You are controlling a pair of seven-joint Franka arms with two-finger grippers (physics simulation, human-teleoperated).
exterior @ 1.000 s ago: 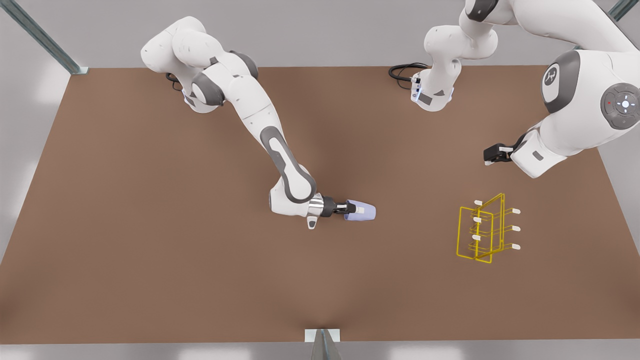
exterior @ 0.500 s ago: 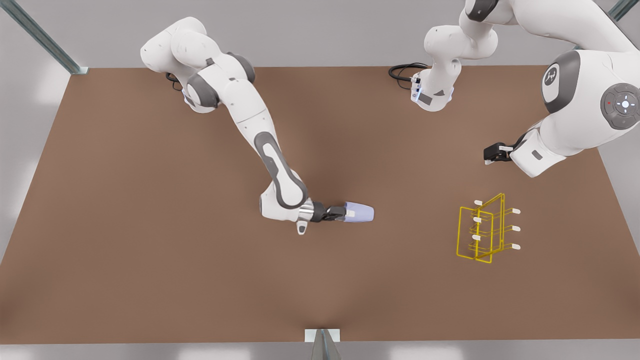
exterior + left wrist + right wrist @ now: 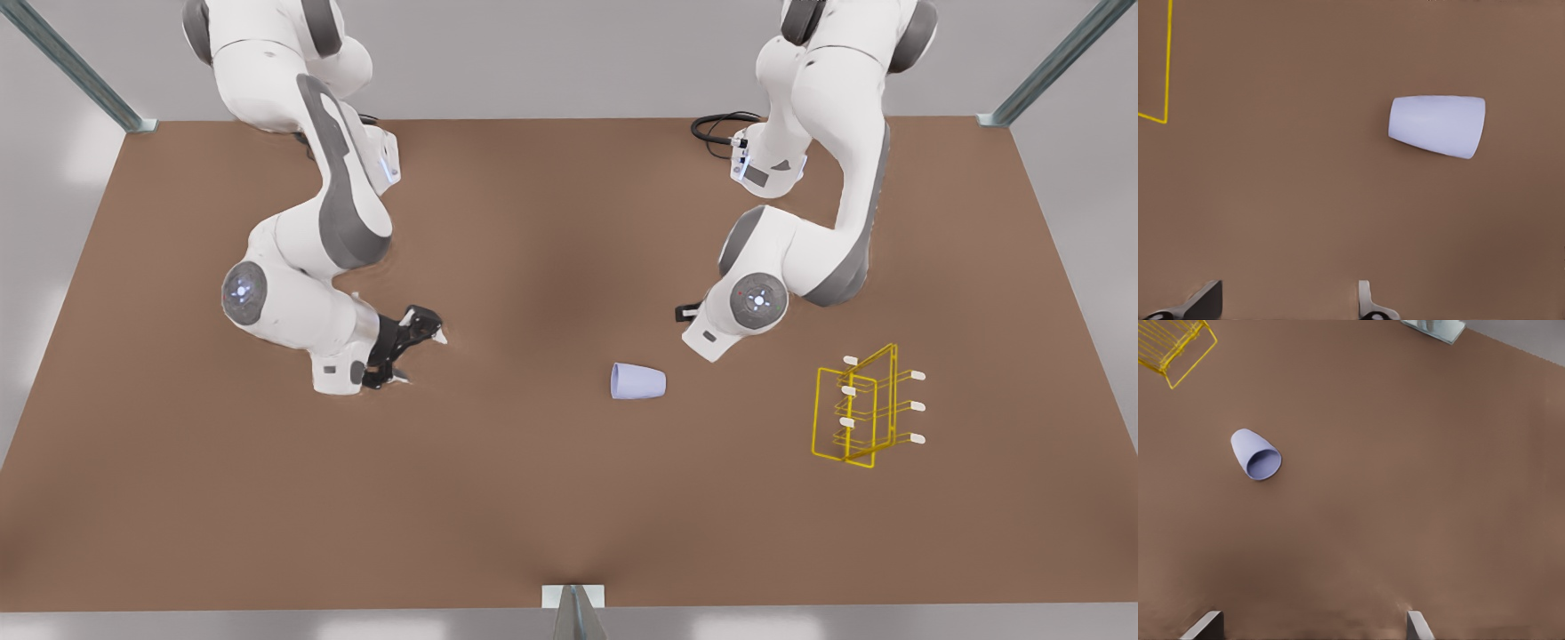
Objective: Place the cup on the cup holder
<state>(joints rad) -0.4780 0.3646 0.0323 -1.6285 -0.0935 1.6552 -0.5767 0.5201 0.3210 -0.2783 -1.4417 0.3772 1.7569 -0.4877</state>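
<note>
- Brown counter (image 3: 222, 498), grey walls behind. The cup (image 3: 638, 380) lies on its side near the middle, free of both arms, mouth toward the front view's left.
- The cup holder (image 3: 858, 409) stands upright, well apart from the cup, toward the front view's right.
- Left gripper (image 3: 685, 313) hovers near the cup, on the holder's side, fingers (image 3: 1367, 301) apart and empty.
- Right gripper (image 3: 418, 354) waits well off at the front view's left, fingers (image 3: 1418, 625) spread, empty.
- Risk: a lying cup rolls. One finger touching first would probably push it away.
- Risk: tapered wall. A pinch across it may squeeze the cup out toward its narrow end.
- Risk: thin wire rack. A misaligned mouth could catch a white-tipped prong (image 3: 917, 406) and shove or tip the holder.
</note>
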